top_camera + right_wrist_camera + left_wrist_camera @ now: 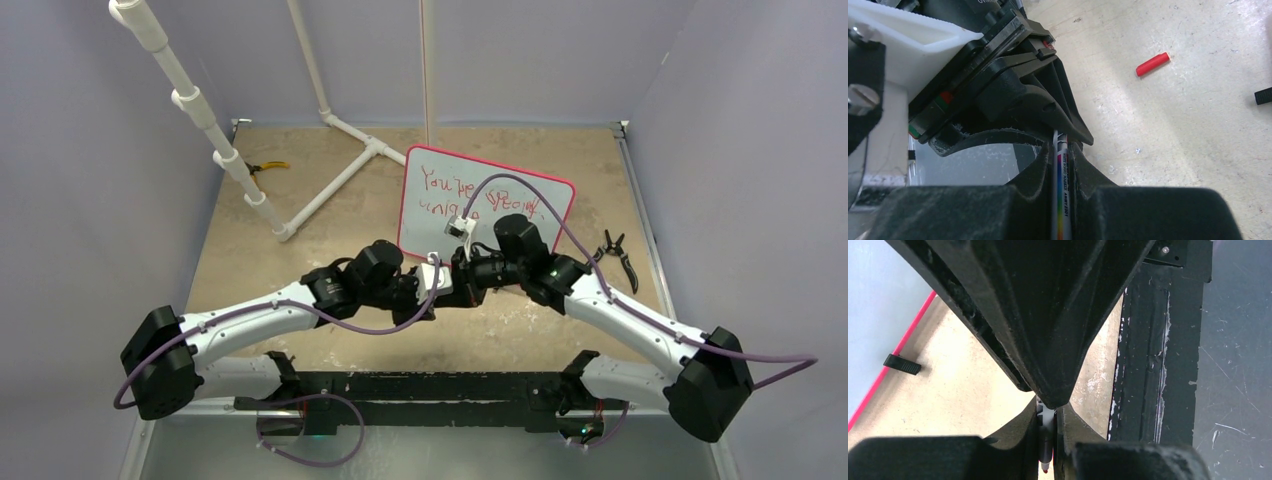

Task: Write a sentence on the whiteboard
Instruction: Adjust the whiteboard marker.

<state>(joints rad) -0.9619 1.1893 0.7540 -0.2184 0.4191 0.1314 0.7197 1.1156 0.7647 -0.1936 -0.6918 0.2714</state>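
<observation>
Whiteboard (pixel 418 232) stands upper centre of top view, red sentence (pixel 470 195) across its top. Just below it, left gripper (pixel 1046 440) and right gripper (pixel 1063 155) both pinch the marker (pixel 1062 200), jaws narrow, which looks like a hand-off or regrip. Its cap (pixel 1152 64) lies loose, upper right of right wrist view

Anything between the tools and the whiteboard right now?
Nothing blocks them visibly. The left tool and right tool both grip the marker just before the whiteboard; a loose cap lies flat on the table nearby.

I am watching both arms folding inward, the left end effector (pixel 1047 440) and right end effector (pixel 1064 165) meeting tip to tip, each clamping one marker (pixel 1063 200).
</observation>
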